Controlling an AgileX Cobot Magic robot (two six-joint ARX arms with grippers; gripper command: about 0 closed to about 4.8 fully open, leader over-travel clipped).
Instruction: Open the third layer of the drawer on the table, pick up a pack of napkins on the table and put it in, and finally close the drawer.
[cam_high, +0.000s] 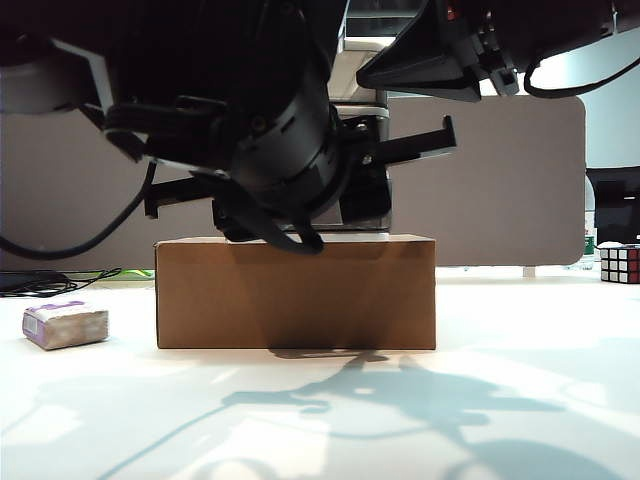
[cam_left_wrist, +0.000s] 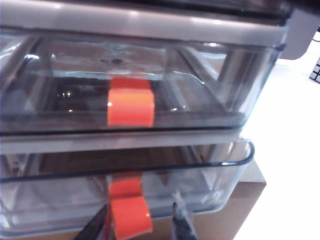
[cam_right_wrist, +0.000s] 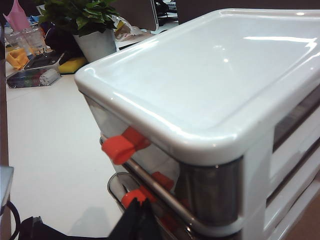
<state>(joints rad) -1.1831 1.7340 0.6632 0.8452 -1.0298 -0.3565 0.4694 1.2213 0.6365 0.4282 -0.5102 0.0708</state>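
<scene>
The drawer (cam_right_wrist: 220, 75), white-framed with smoky grey tiers, stands on a brown cardboard box (cam_high: 295, 292). In the exterior view my left arm (cam_high: 270, 130) hides most of it. The third layer (cam_left_wrist: 220, 185) is pulled out a little, its rim ahead of the tier above. My left gripper (cam_left_wrist: 137, 226) is open, one finger on each side of that tier's red-orange handle (cam_left_wrist: 129, 217). My right gripper (cam_right_wrist: 142, 216) is shut, its dark tips just in front of a higher handle. The pack of napkins (cam_high: 65, 325) lies on the table (cam_high: 320, 420), left of the box.
A Rubik's cube (cam_high: 620, 263) stands at the far right of the table. Black cables (cam_high: 50, 282) lie behind the pack. In the right wrist view a potted plant (cam_right_wrist: 92, 30) and desk clutter (cam_right_wrist: 30, 55) sit beyond the drawer unit. A grey partition (cam_high: 500, 180) backs the scene.
</scene>
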